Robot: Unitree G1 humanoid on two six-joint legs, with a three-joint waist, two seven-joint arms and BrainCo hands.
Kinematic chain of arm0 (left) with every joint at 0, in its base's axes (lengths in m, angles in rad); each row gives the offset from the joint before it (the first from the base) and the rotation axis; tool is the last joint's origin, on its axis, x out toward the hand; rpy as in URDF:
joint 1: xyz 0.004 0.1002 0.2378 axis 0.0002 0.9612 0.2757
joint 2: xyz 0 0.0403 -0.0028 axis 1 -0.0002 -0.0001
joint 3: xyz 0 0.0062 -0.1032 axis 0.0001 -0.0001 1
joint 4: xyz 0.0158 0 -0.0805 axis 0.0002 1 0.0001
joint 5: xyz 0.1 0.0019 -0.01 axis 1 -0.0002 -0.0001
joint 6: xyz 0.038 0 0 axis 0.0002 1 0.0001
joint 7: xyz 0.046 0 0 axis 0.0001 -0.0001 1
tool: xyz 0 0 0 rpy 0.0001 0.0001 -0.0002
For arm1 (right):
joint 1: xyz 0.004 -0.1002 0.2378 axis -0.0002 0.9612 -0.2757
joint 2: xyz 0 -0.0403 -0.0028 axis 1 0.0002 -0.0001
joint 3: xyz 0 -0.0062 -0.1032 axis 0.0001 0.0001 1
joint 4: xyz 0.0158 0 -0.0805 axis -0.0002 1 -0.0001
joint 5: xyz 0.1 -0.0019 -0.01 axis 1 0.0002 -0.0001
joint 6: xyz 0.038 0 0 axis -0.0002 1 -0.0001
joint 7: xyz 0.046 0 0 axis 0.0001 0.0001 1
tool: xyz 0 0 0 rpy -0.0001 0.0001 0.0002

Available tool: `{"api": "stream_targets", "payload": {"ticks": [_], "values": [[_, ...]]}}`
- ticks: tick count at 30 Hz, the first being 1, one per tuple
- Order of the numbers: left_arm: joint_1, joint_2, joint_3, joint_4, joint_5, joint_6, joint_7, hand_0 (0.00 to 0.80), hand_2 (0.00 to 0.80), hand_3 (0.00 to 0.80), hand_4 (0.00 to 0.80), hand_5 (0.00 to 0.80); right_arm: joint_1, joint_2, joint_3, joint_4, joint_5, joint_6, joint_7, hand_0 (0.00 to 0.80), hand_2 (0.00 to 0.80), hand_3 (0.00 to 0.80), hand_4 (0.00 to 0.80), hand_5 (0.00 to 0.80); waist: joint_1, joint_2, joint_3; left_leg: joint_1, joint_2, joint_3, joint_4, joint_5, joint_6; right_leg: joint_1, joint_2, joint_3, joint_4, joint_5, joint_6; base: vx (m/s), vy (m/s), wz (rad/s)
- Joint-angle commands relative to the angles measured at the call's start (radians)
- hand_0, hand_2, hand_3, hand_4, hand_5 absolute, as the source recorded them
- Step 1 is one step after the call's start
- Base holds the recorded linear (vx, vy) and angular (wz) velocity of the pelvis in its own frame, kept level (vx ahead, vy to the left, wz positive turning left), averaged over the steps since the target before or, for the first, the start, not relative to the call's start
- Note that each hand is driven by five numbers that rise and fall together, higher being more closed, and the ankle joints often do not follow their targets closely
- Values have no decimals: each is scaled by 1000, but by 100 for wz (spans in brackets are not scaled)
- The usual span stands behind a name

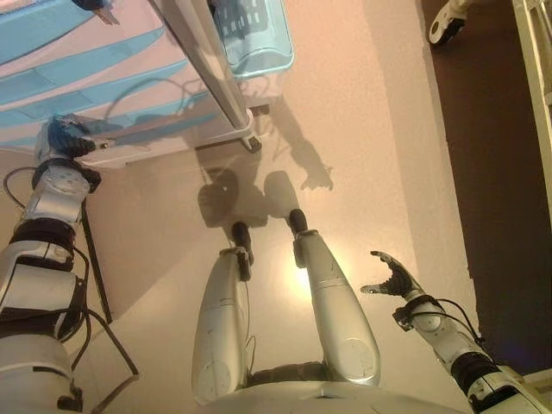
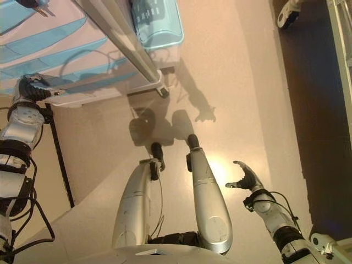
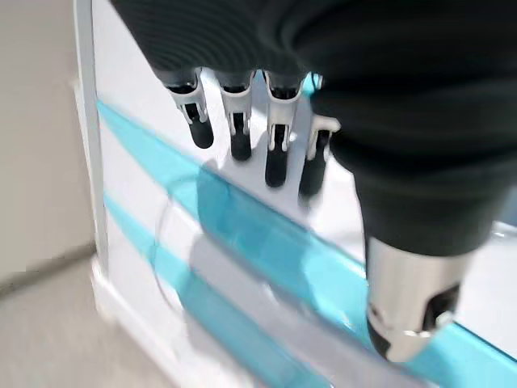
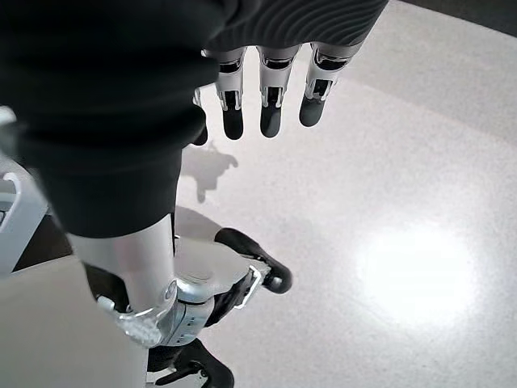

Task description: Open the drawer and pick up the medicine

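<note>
A white drawer unit [image 1: 129,86] with pale blue see-through drawer fronts [image 3: 266,242] stands at the upper left. Its drawers look closed. My left hand [image 1: 67,136] is at the unit's lower front, with its fingers [image 3: 275,153] straight and close to a blue drawer front, curled round nothing. My right hand [image 1: 395,278] hangs open over the bare floor at the lower right, far from the unit, and its fingers [image 4: 271,105] hold nothing. No medicine shows in any view.
A light blue basket [image 1: 254,39] sits beside the unit at the top. A white post [image 1: 207,60] runs slantwise across the unit down to a foot [image 1: 250,138]. A caster wheel [image 1: 448,24] and a dark floor strip [image 1: 500,172] lie at the right.
</note>
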Motion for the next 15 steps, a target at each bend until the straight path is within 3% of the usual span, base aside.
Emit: {"api": "stream_targets", "payload": {"ticks": [1, 5, 8, 15], "values": [[162, -60, 103, -69, -163, -127, -128, 0, 0, 0, 0, 0, 62, 11, -20, 5, 39, -41, 24, 0, 0, 0, 0, 0, 21, 17, -72, 92, -79, 55, -96, -26, 115, 80, 1, -54, -122, 34, -3, 20, -62, 9], [374, -214, 129, -105, -186, -208, -280, 0, 0, 0, 0, 0, 80, 32, -65, 37, 34, -68, 73, 0, 0, 0, 0, 0, 51, 23, -102, 158, -93, 28, -138, -11, 105, 159, -18, -73, -155, 26, -5, 24, -45, 7], [512, -317, 121, -60, -159, -251, -346, 0, 0, 0, 0, 0, 94, 38, -107, 72, 22, -89, 120, 0, 0, 0, 0, 0, 72, 20, -141, 237, -101, 4, -194, 5, 93, 246, -33, -87, -206, 27, -3, 42, -50, 8], [696, -471, 196, 107, -238, -227, -425, 0, 0, 0, 0, 0, 131, 84, -171, 211, -14, -135, 155, 0, 0, 0, 0, 0, 111, 18, -284, 459, -81, -30, -452, 74, 46, 490, -34, -141, -455, 67, 28, 52, -67, 23]]}}
